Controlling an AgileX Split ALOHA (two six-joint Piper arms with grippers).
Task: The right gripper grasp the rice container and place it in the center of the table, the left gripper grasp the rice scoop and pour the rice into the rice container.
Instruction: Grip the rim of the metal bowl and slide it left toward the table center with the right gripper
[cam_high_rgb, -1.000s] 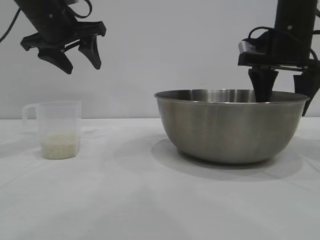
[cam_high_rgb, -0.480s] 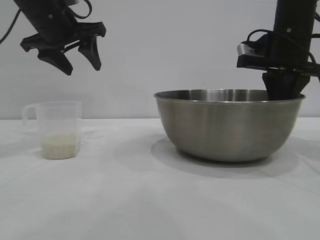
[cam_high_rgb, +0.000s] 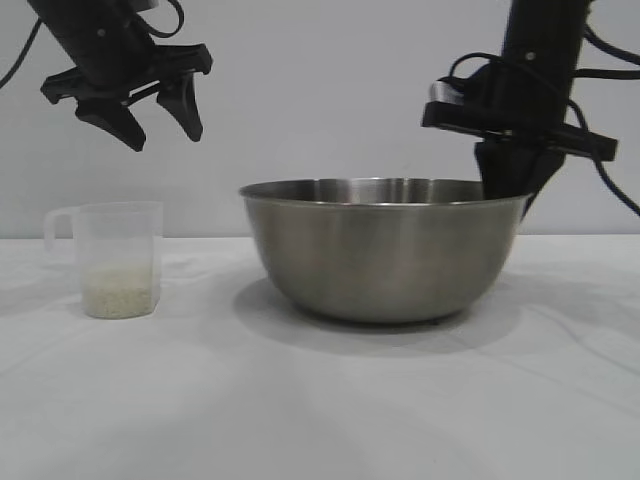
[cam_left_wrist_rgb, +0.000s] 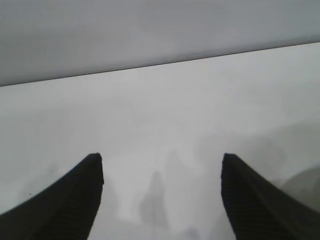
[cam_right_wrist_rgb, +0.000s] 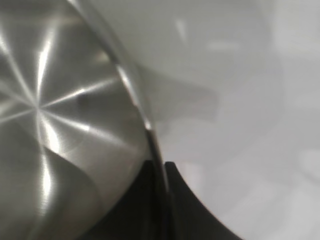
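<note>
The rice container (cam_high_rgb: 385, 250), a large steel bowl, rests on the white table (cam_high_rgb: 320, 410) near the middle. My right gripper (cam_high_rgb: 508, 175) is shut on its right rim, one finger inside and one outside; the right wrist view shows the rim (cam_right_wrist_rgb: 142, 117) pinched between the jaws of that gripper (cam_right_wrist_rgb: 162, 165). The rice scoop (cam_high_rgb: 115, 258), a clear plastic cup with a side handle, stands at the left with a pale layer of rice (cam_high_rgb: 120, 293) in its bottom. My left gripper (cam_high_rgb: 155, 120) hangs open and empty above the scoop, and its left wrist view (cam_left_wrist_rgb: 161, 165) shows table, the wall behind it and a bit of the bowl.
A plain white wall stands behind the table. The table's far edge (cam_left_wrist_rgb: 160, 64) shows in the left wrist view. Bare table lies between the scoop and the bowl.
My right gripper closed on the bowl's rim and moved the bowl leftward toward the table's middle. The left gripper and the scoop have not moved.
</note>
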